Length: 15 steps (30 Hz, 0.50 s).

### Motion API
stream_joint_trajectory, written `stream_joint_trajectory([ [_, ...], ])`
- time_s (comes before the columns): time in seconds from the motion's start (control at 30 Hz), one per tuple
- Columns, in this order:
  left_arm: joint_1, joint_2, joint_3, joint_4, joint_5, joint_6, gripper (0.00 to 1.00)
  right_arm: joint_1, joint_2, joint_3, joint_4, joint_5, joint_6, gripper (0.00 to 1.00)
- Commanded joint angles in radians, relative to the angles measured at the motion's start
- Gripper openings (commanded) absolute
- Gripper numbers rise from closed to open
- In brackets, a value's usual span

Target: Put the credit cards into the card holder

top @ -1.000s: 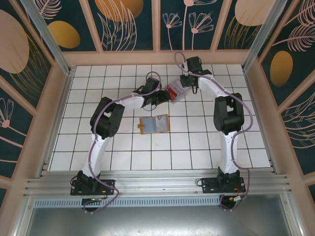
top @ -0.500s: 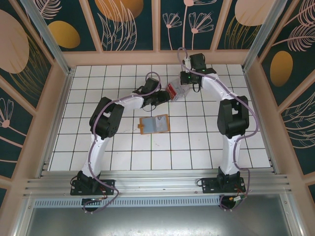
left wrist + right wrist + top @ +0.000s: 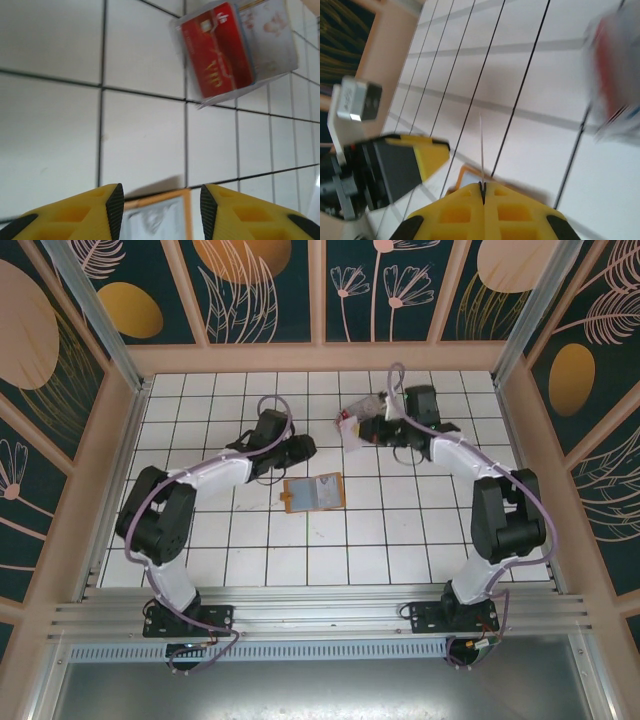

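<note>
Orange card holder (image 3: 314,492) lying open; right claw (image 3: 483,185) pinching thin pale card (image 3: 480,145) edge-on; left claw (image 3: 158,193) hovering parted, empty. Needing card levelling, slow sliding into pocket.

A: Left wrist view. The card holder (image 3: 159,216) is cut off by the bottom edge and partly screened by the left gripper (image 3: 161,199). The clear box (image 3: 272,45) is clipped at the top edge.

B: Noted. Right wrist view. The box is smeared to a red-and-white blur and cut by the right edge. A thin strip (image 3: 481,145), pinched in the right gripper (image 3: 483,187), is seen edge-on, so its face cannot be told.

A: Top view. The box's contents are too small to be made out.
</note>
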Motion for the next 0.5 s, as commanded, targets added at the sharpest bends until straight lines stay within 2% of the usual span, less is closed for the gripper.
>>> stream_joint_trajectory([
  [0.0, 0.001, -0.045, -0.099, -0.092, -0.069, 0.036, 0.46, 0.085, -0.029, -0.131, 0.129, -0.108, 0.118, 0.0],
  [0.1, 0.001, -0.1, -0.187, -0.125, -0.12, 0.034, 0.45, 0.141, -0.016, -0.212, 0.185, -0.093, 0.162, 0.0],
  [0.2, 0.002, -0.117, -0.244, -0.128, -0.125, 0.021, 0.43, 0.159, 0.027, -0.275, 0.271, -0.083, 0.231, 0.0],
  [0.47, 0.001, -0.106, -0.306, -0.12, -0.13, 0.004, 0.39, 0.164, 0.141, -0.259, 0.339, -0.09, 0.273, 0.0],
])
